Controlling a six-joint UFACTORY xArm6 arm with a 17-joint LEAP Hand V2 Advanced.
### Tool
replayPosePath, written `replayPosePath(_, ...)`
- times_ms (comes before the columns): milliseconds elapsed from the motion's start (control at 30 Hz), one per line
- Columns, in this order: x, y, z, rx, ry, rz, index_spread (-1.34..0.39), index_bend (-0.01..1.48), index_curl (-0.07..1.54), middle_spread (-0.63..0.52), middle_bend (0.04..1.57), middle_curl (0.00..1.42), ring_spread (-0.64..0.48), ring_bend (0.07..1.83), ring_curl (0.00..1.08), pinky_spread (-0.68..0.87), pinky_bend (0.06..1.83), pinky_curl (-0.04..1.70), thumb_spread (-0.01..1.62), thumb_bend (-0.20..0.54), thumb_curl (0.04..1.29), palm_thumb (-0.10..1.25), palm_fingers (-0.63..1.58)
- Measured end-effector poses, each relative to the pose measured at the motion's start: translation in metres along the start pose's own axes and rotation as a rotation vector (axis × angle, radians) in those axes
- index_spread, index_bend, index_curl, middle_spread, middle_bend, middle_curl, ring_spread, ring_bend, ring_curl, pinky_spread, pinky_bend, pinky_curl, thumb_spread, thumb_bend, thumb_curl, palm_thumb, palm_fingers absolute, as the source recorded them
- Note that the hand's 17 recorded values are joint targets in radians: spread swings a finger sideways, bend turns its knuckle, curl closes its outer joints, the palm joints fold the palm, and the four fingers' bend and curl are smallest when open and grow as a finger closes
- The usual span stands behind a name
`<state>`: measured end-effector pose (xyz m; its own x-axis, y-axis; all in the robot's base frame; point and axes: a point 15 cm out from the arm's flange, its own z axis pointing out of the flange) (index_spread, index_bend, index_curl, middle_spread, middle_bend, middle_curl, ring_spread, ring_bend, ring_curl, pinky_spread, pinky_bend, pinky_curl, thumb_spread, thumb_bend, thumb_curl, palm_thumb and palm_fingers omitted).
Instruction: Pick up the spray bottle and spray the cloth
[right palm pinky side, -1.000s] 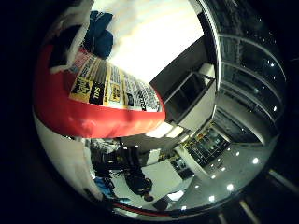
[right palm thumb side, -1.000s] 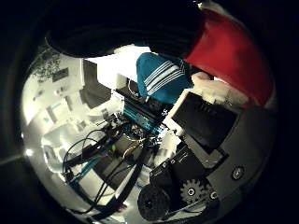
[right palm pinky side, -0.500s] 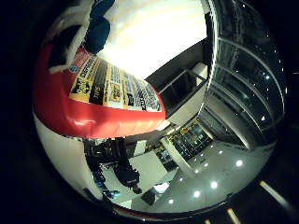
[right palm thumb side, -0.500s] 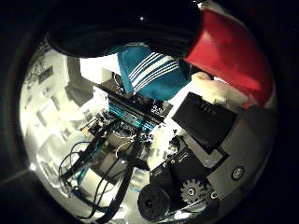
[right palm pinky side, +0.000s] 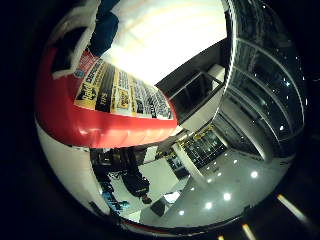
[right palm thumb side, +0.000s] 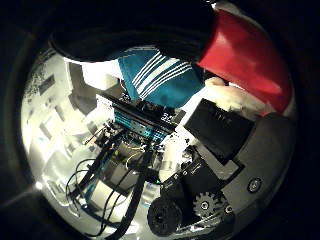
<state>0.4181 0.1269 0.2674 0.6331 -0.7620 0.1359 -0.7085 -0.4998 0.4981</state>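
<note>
The spray bottle (right palm pinky side: 100, 115) fills the near side of the little finger side view, its red body and printed label lying right against the palm and lifted clear of any surface, with ceiling lights and room beyond it. In the thumb side view the same red body shows at the edge, and a dark finger part curves across it, while the hand (right palm thumb side: 220, 150) shows black and geared pieces close beside the bottle; the fingers look curled round the bottle, holding it. Between them, further from the palm, lies the teal cloth (right palm thumb side: 160, 82) with white stripes, apparently on a pale surface. I judge the pick-up done and the spraying step not yet reached. The risk from here is aim: I cannot see the nozzle or trigger, so a squeeze could send spray onto the electronics board (right palm thumb side: 135, 122) just beside the cloth. A loosened hold while a finger shifts to the trigger could also let the smooth bottle slip.
</note>
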Motion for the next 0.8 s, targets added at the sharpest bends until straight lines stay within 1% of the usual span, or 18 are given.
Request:
replayPosePath(233,0.011,0.005,-0.042,0.108,-0.022,0.029,-0.22,1.13,0.8,-0.11,1.37,0.66,-0.16,1.51,0.59,-0.23,1.02,1.29,0.47,-0.02,0.99,1.05,1.18)
replayPosePath(333,0.005,0.007,-0.06,0.17,-0.077,0.032,-0.22,1.13,0.8,-0.11,1.37,0.66,-0.16,1.51,0.59,-0.23,1.02,1.29,0.47,-0.02,0.99,1.05,1.18)
replayPosePath(467,-0.009,0.005,-0.082,0.263,-0.187,0.016,-0.22,1.13,0.8,-0.11,1.37,0.66,-0.16,1.51,0.59,-0.23,1.02,1.29,0.47,-0.02,0.99,1.05,1.18)
replayPosePath(600,-0.029,-0.004,-0.116,0.414,-0.321,-0.024,-0.22,1.13,0.8,-0.11,1.37,0.66,-0.16,1.51,0.59,-0.23,1.02,1.29,0.47,-0.02,0.99,1.05,1.18)
replayPosePath(800,-0.056,-0.019,-0.163,0.602,-0.517,-0.085,-0.22,1.13,0.8,-0.11,1.37,0.66,-0.16,1.51,0.59,-0.23,1.02,1.29,0.46,-0.019,0.99,1.06,1.18)
